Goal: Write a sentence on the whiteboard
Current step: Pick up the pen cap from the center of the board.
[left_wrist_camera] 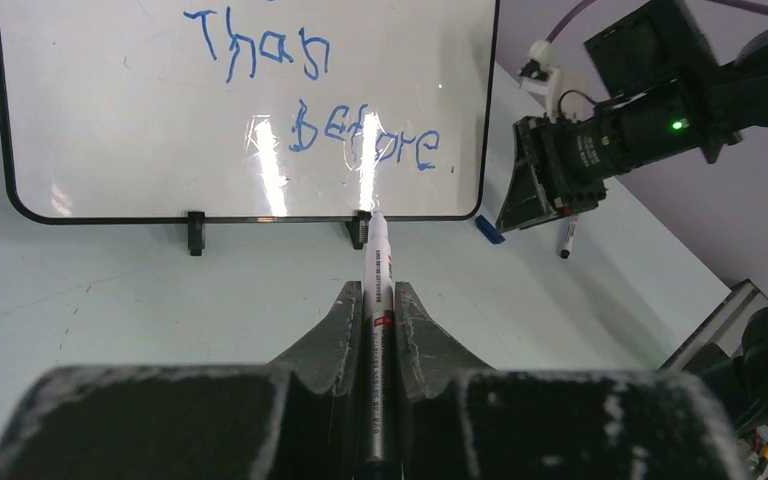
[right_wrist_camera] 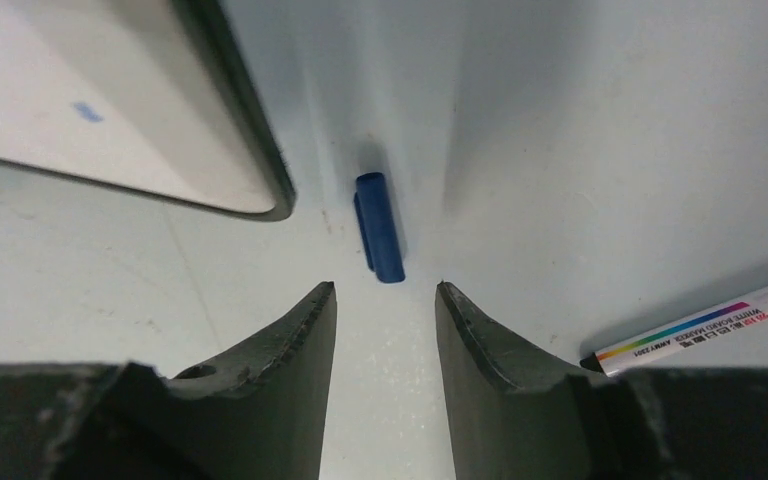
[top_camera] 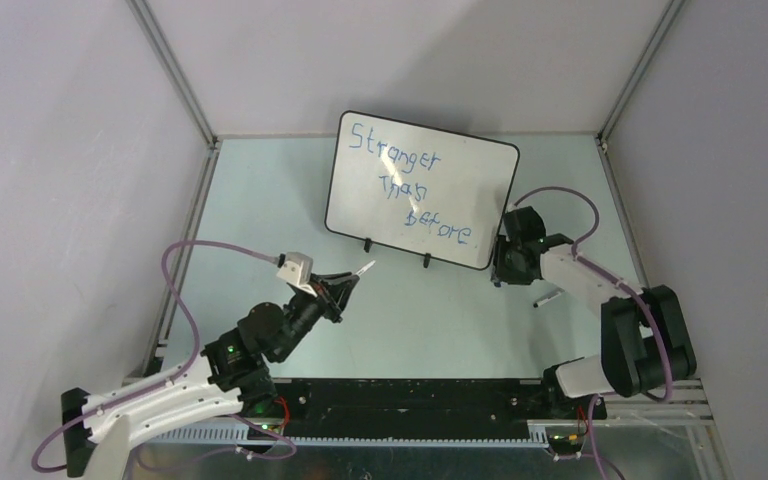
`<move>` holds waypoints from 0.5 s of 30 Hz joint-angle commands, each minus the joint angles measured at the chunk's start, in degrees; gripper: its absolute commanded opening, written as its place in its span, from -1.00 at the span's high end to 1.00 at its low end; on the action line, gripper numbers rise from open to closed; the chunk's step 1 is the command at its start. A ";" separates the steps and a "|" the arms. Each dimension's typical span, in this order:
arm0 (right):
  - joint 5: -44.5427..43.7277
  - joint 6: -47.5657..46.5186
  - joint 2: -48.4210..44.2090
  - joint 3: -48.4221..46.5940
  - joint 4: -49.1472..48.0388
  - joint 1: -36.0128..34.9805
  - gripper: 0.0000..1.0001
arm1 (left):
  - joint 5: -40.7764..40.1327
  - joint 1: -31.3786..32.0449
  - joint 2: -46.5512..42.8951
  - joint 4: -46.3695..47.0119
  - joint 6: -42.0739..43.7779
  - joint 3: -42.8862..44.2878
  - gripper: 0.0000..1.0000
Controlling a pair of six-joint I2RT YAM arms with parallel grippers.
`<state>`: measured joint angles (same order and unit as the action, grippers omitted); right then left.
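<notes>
The whiteboard (top_camera: pixel 360 200) stands tilted on two black feet at the back middle. The sentence (top_camera: pixel 397 150) in blue reads "Stranger Than before" in three staggered lines. My left gripper (top_camera: pixel 345 285) is shut on a white marker (left_wrist_camera: pixel 378 260), whose uncapped tip points at the board's lower edge without touching it. "Than" and "before" show in the left wrist view (left_wrist_camera: pixel 365 140). My right gripper (right_wrist_camera: pixel 385 290) is open and empty, low over the table by the board's right bottom corner (right_wrist_camera: pixel 110 110). A blue marker cap (right_wrist_camera: pixel 379 227) lies just ahead of its fingertips.
A second white marker (top_camera: pixel 548 298) lies on the table right of the right gripper; it also shows in the right wrist view (right_wrist_camera: pixel 700 325). Grey walls enclose the pale green table (top_camera: pixel 260 200) on three sides. The right arm (left_wrist_camera: pixel 610 130) stands right of the board.
</notes>
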<state>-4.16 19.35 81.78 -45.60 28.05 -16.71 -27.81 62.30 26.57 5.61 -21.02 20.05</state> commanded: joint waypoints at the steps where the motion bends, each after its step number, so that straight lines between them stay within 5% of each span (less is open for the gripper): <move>1: -1.58 2.73 -6.71 1.32 -2.43 -1.01 0.06 | 1.07 -0.49 -1.15 2.21 -0.63 -1.25 1.00; 15: -3.28 19.36 -10.38 3.87 -0.86 4.38 0.22 | 1.96 -0.52 -4.46 1.34 -0.85 -1.66 1.00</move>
<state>-6.96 32.91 71.88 -42.41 27.68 -11.79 -26.35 62.17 23.16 5.80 -21.02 18.68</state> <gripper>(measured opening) 0.388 0.151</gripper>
